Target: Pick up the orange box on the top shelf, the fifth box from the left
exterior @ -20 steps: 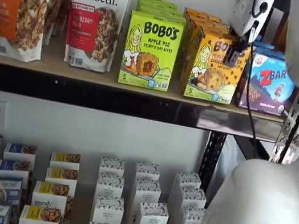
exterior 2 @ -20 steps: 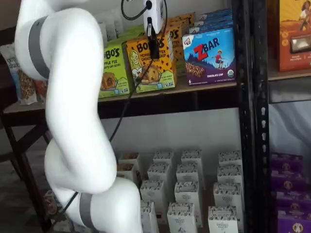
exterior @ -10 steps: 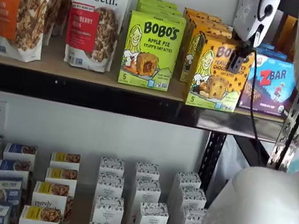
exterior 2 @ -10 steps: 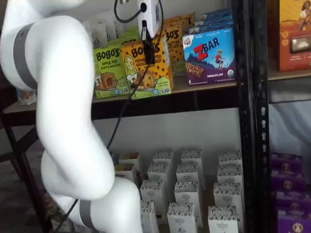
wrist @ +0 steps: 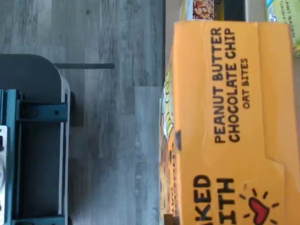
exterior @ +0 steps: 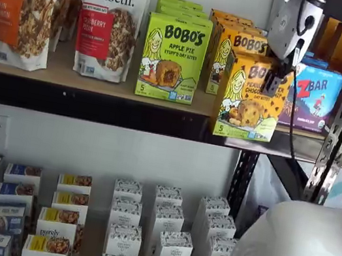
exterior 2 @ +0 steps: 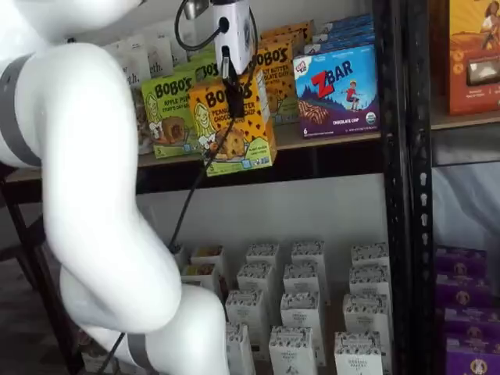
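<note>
Nearest the fixed cameras stands the white arm [exterior 2: 101,195], reaching up between the lenses and the rack, with a black cable [exterior 2: 191,195] hanging slack from the wrist. At its end the gripper [exterior: 274,76] is clamped on the orange box [exterior: 250,97]; in both shelf views a black finger lies against the upper front of the carton, the other finger hidden behind it. The carton is held by its top, presumably so that the neighbouring stock is not disturbed on extraction. The box hangs forward of the top shelf [exterior: 67,76], its lower edge level with or just below the black front rail [exterior: 95,107], and it tilts slightly, which suggests it is carried by the fingers and not by the board. The wrist view confirms this: the carton's top panel [wrist: 234,117] fills one side, with grey floor planks beyond its edge instead of shelf. Behind the held carton, further alike cartons [exterior: 236,40] remain in their row on the board, with the lime-green Apple Pie box [exterior: 172,58] just beside on one side and the blue ZBar box [exterior: 315,97] on the other. In my judgement the pick is nearly complete; the tilt warrants watching for slip during withdrawal.
</note>
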### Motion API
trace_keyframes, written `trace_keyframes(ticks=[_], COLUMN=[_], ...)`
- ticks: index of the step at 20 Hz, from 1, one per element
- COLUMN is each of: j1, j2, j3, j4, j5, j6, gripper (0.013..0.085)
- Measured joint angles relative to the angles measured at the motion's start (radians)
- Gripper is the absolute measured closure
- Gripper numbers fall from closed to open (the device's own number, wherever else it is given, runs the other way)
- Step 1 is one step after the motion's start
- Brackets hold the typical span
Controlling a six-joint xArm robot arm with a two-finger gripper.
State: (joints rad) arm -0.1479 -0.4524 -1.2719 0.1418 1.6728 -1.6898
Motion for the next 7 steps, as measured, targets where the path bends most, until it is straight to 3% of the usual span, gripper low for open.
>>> trace_keyframes(ticks=[7], j1=[-0.008], j2=[-0.028], j3=[0.034], j4=[-0.005], j5=[0.022], j6=[-0.009], gripper=[0.0610])
